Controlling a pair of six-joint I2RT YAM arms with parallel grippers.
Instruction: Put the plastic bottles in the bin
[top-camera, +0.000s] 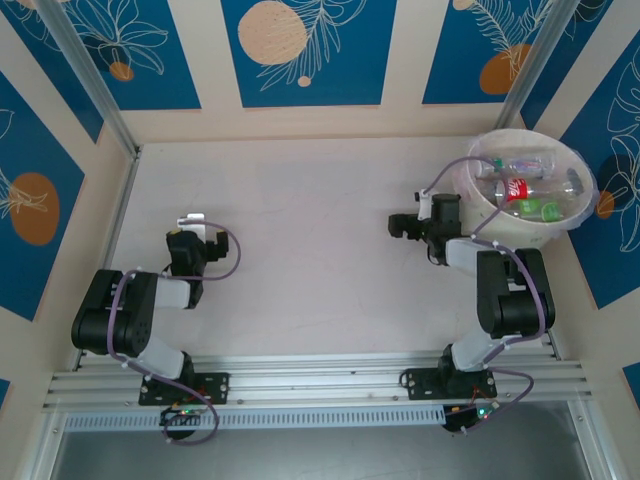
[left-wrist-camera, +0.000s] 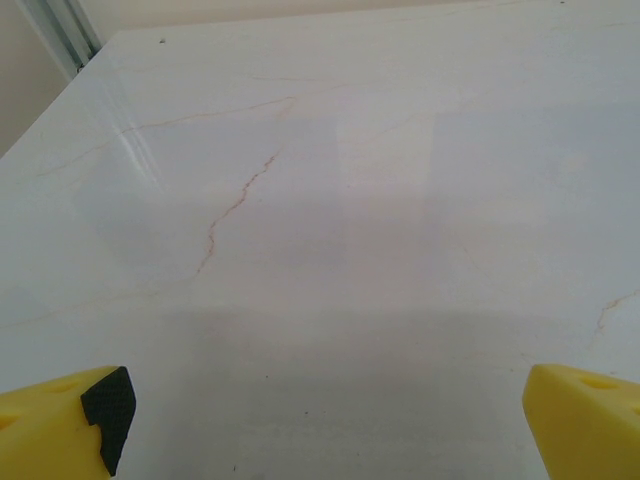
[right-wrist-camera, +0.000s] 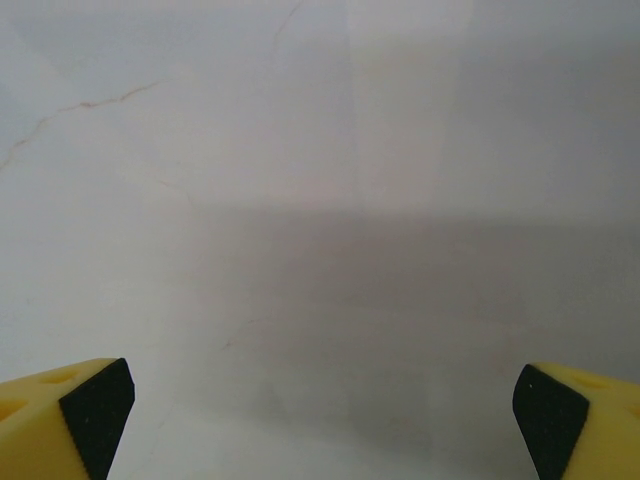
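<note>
I have the large round pale pink-white plastic bin (top-camera: 532, 231) standing at the far right corner of the white veined tabletop (top-camera: 300, 190), just beyond the right arm. Every small clear plastic bottle (top-camera: 525, 188) I can see lies inside it, with red and green labels among them. The left gripper (top-camera: 200, 226) hangs low over the left half of the table with its jaws spread wide and nothing between them. The right gripper (top-camera: 398, 226) points left, beside the bin but apart from it, equally wide and empty. I judge the loading step to be finished or nearly so. The next move calls for a check of the table for any bottle left out and, failing that, parking both arms. The broad centre of the table offers open room for moving. Limits are the bin wall close behind the right wrist, the panelled side walls (top-camera: 40, 200), and the aluminium rail (top-camera: 320, 378) along the near edge.
</note>
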